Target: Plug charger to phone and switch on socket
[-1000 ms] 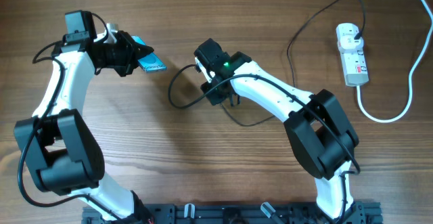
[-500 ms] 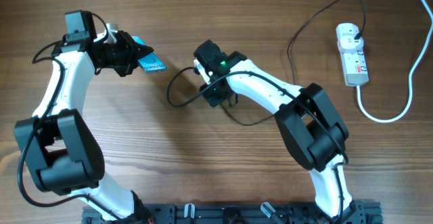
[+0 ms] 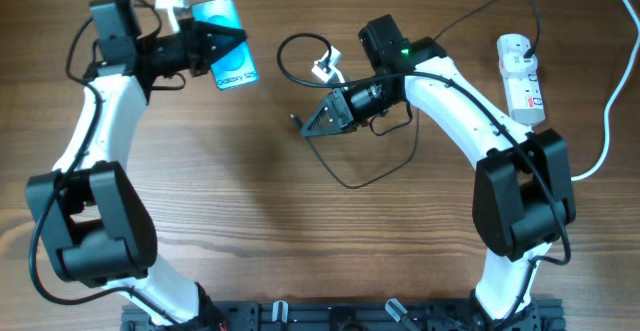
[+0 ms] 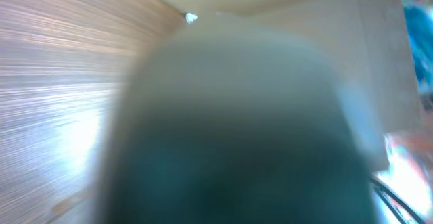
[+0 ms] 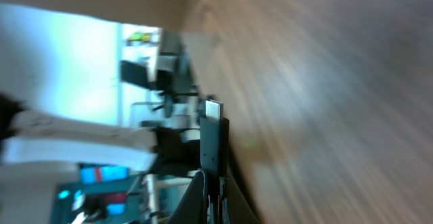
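My left gripper (image 3: 210, 48) is shut on the phone (image 3: 229, 60) and holds it above the table at the back left, its turquoise screen facing up. In the left wrist view the phone (image 4: 237, 129) is a dark blur that fills the frame and hides the jaws. My right gripper (image 3: 320, 119) points left toward the phone and is shut on the charger (image 3: 298, 122) near its tip. The right wrist view shows the dark connector (image 5: 213, 137) sticking out between the shut jaws of the right gripper (image 5: 214, 183). The black cable (image 3: 380, 176) loops back to the socket (image 3: 522, 79) at the far right.
A thick white cord (image 3: 592, 146) curves from the socket toward the right table edge. A small white camera (image 3: 325, 69) sits on my right gripper. The arm bases stand at the front edge.
My right gripper has shut on the charger tip, then lifted it. My left arm has raised the phone and turned it more face-up.
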